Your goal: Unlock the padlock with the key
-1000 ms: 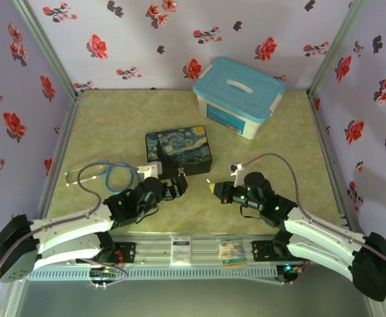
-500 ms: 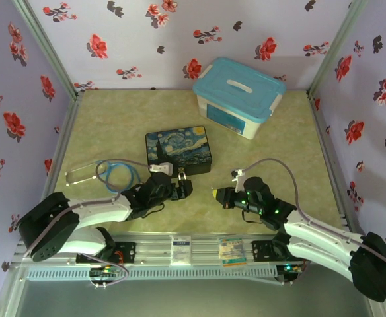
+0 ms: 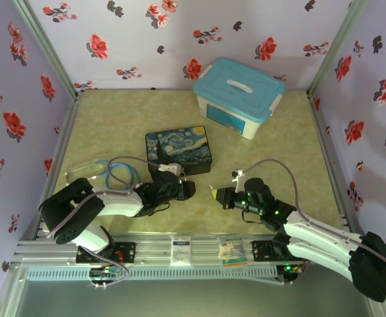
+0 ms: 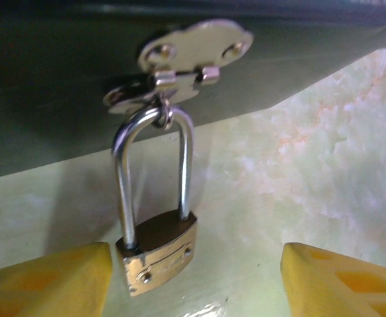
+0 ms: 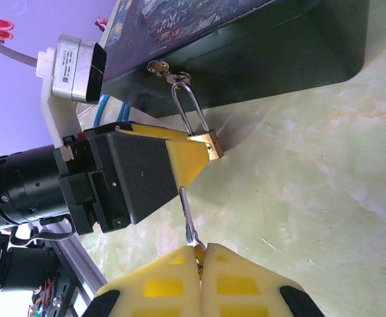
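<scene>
Padlock: we see the padlock (image 4: 158, 249) hanging by its shackle from the hasp (image 4: 193, 49) on the 6 o'clock side of the painted box (image 3: 178, 150), its brass body tilted.
Left gripper: the left gripper (image 4: 196, 287) is spread around the padlock body. We see its 9 o'clock finger close to the brass and its 3 o'clock finger well apart.
Right gripper: the right gripper (image 5: 201, 254) is pinched closed on the key (image 5: 188, 221).
Key: the blade points to 12 o'clock. Its tip is apart from the padlock, at about 4 o'clock from it.
</scene>
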`<state>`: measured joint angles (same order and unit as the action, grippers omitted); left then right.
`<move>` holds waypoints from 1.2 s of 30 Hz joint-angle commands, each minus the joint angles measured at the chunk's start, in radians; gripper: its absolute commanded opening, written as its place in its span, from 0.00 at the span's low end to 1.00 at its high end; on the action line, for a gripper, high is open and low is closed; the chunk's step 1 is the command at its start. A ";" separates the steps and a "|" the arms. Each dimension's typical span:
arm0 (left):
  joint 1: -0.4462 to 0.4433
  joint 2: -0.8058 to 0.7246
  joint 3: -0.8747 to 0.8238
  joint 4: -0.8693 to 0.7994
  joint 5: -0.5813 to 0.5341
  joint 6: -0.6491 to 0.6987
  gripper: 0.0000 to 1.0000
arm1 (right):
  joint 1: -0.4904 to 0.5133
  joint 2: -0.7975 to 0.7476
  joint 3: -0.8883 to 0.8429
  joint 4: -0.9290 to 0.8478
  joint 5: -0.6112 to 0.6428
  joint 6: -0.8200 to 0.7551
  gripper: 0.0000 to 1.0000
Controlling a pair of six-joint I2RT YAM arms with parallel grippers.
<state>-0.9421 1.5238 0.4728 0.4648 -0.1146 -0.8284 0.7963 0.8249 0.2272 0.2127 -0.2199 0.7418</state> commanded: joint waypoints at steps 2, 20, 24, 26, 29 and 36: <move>0.008 0.040 0.009 0.042 -0.006 0.006 0.57 | -0.005 0.003 -0.017 0.035 0.026 0.011 0.00; 0.006 0.063 -0.012 0.084 -0.064 -0.051 0.17 | -0.005 0.184 -0.032 0.212 -0.001 0.064 0.00; 0.006 0.039 -0.010 0.080 -0.064 -0.075 0.10 | -0.004 0.263 -0.031 0.279 -0.022 0.099 0.00; 0.006 0.018 -0.011 0.076 -0.063 -0.090 0.04 | -0.003 0.301 -0.027 0.301 -0.034 0.114 0.00; 0.006 0.000 -0.003 0.052 -0.065 -0.099 0.00 | -0.003 0.356 -0.012 0.316 -0.046 0.128 0.00; 0.006 -0.040 -0.021 0.104 -0.025 -0.176 0.00 | -0.003 0.447 -0.015 0.466 -0.130 0.165 0.00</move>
<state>-0.9413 1.5318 0.4519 0.5137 -0.1432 -0.9539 0.7963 1.2522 0.2066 0.5613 -0.2935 0.8734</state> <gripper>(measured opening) 0.112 0.064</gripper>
